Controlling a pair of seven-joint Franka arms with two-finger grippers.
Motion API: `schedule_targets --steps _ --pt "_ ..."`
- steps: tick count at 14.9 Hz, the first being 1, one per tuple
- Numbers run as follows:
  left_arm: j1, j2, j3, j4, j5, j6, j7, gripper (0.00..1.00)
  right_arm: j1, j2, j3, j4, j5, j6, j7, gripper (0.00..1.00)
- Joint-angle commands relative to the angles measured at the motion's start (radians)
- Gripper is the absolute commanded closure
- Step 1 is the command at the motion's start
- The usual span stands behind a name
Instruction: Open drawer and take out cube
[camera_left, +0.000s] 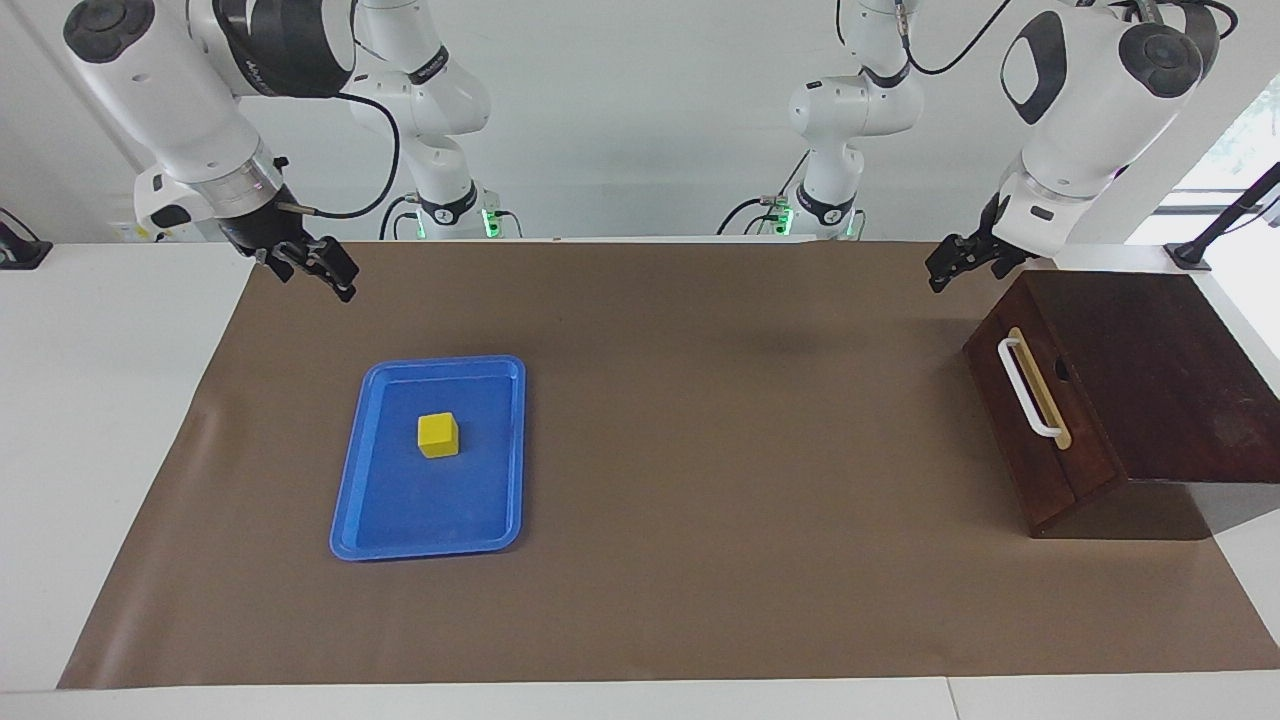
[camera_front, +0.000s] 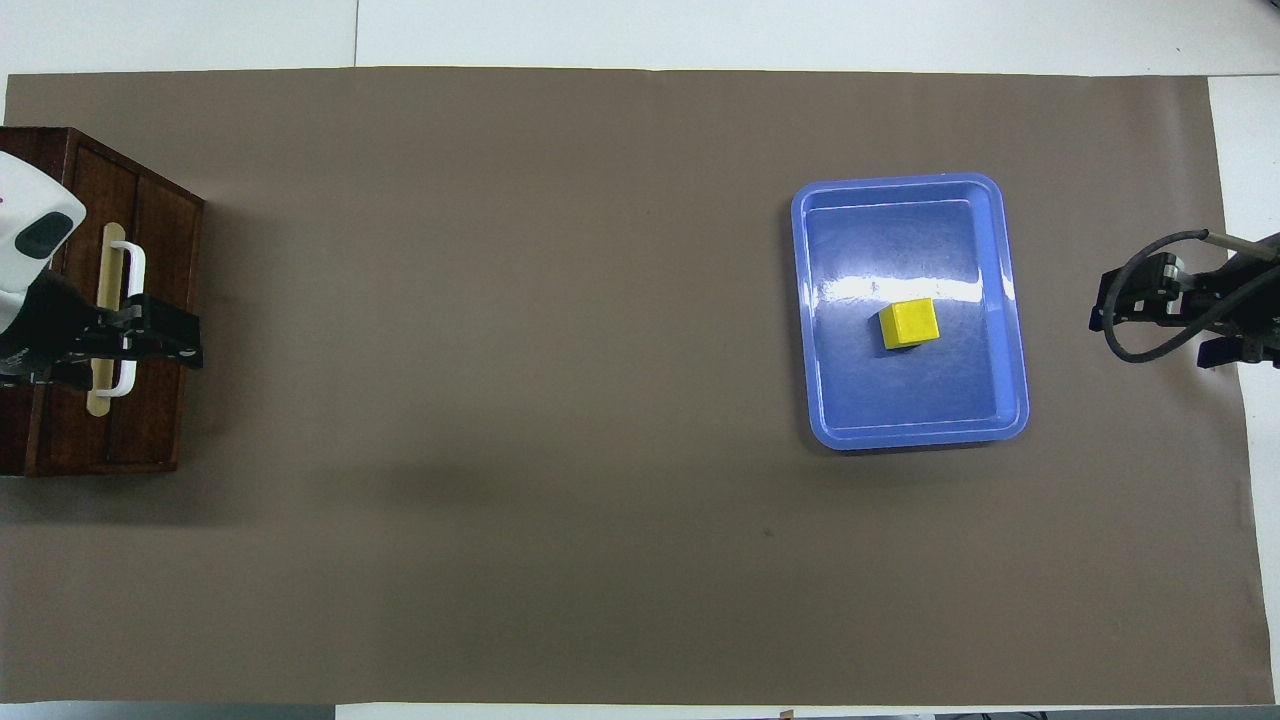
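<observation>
Left gripper (camera_left: 948, 268): hangs in the air over the brown mat, just off the drawer box's corner on the robots' side; it touches nothing, and its fingers are wide apart
Right gripper (camera_left: 325, 268): raised over the mat's edge at the right arm's end of the table, above the strip between the blue tray and the robots; it holds nothing, and its fingers are wide apart
Drawer (camera_left: 1035, 420): pushed fully into its dark wooden box (camera_left: 1150, 370) at the left arm's end of the table, its front flush with the box and facing the middle of the table
Handle (camera_left: 1025, 385): white bar on a tan strip across the drawer front, free of either gripper in the facing view
Cube (camera_left: 438, 434): small and yellow, sitting flat on the floor of the tray, near its middle and clear of the rim
Blue tray (camera_left: 352, 480): flat plastic, lying on the mat toward the right arm's end, well apart from the drawer
Mat (camera_left: 700, 480): brown sheet covering most of the white table (camera_left: 100, 420)
</observation>
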Motion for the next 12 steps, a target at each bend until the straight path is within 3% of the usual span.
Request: schedule_targets --steps 1,12 --pt "-0.041 0.037 0.028 0.037 -0.016 -0.033 0.051 0.00 0.021 -0.016 0.001 -0.018 -0.044 0.017 -0.098 0.00" --pt "-0.058 0.043 0.043 0.083 -0.010 -0.030 0.149 0.00 0.019 -0.017 0.009 -0.020 -0.041 0.016 -0.256 0.00"
